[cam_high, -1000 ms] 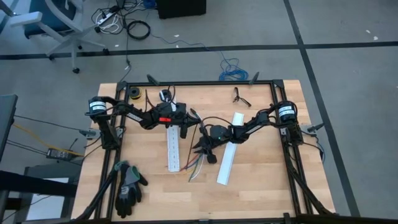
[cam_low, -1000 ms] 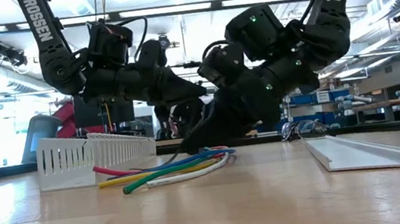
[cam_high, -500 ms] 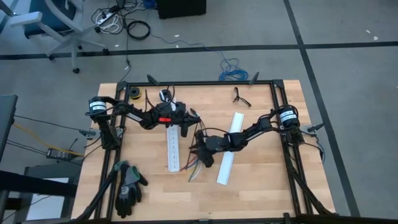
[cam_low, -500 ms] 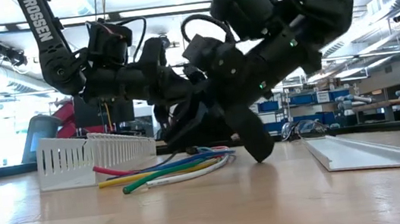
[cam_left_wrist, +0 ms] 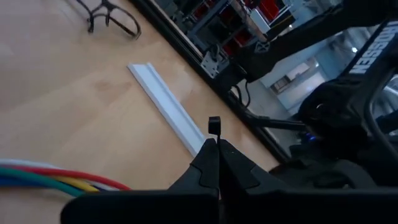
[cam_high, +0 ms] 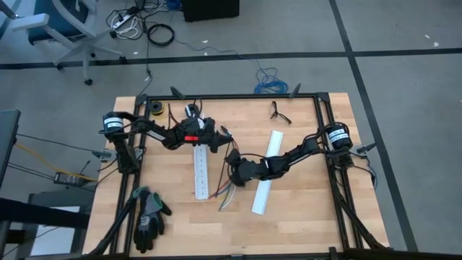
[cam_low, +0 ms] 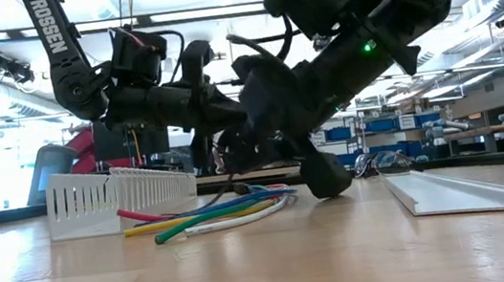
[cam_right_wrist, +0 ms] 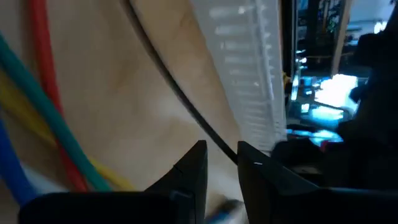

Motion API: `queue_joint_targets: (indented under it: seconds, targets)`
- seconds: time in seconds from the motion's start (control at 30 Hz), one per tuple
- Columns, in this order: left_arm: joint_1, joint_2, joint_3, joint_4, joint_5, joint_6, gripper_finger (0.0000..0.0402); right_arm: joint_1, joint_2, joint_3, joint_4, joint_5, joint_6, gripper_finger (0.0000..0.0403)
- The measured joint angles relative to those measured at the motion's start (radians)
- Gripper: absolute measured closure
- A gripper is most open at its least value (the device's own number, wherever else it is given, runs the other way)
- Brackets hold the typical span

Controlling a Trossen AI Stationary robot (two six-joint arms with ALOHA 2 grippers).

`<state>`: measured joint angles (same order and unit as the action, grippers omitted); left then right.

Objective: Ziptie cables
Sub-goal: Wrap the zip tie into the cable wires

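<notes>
Progress: early, cables [cam_high: 227,193] lying loose, untied | right gripper [cam_high: 232,160] at their 12 o'clock end, fingers closing on a thin dark strip [cam_right_wrist: 186,102] | left gripper [cam_high: 215,146] pinching a dark ziptie [cam_left_wrist: 214,126], waiting.

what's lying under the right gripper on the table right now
Under the right gripper lie a thin dark strip, bare wooden table and the cables. Where the strip's end runs is hidden.

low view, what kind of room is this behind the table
Probably a robotics lab or workshop. Storage racks with blue bins stand at the back, strip ceiling lights run overhead, and from above an office chair and loose floor cords show beside the wooden table.
</notes>
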<state>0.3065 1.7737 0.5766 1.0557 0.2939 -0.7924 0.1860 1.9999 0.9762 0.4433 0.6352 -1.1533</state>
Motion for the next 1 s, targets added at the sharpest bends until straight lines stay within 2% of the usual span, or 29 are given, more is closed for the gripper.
queue_joint_targets:
  seconds: [0.13, 0.47, 0.7, 0.8, 1.0]
  targets:
    - [-0.006, 0.0, 0.0, 0.0, 0.002, -0.06, 0.04, -0.005, 0.0, 0.0, 0.008, -0.01, -0.08, 0.0328]
    - [-0.021, 0.0, 0.035, 0.005, 0.006, -0.11, 0.04, -0.018, 0.0, -0.001, 0.04, -0.153, -0.161, 0.0328]
    - [-0.021, 0.0, 0.055, 0.006, 0.033, -0.125, 0.04, -0.016, 0.0, 0.0, 0.017, -0.164, -0.24, 0.033]
    - [-0.014, 0.0, 0.055, 0.005, 0.032, -0.115, 0.04, -0.009, 0.0, 0.0, 0.025, -0.21, -0.239, 0.033]
    - [0.025, 0.0, 0.055, 0.004, 0.038, -0.104, 0.04, 0.043, 0.0, -0.002, 0.044, -0.202, -0.201, 0.0332]
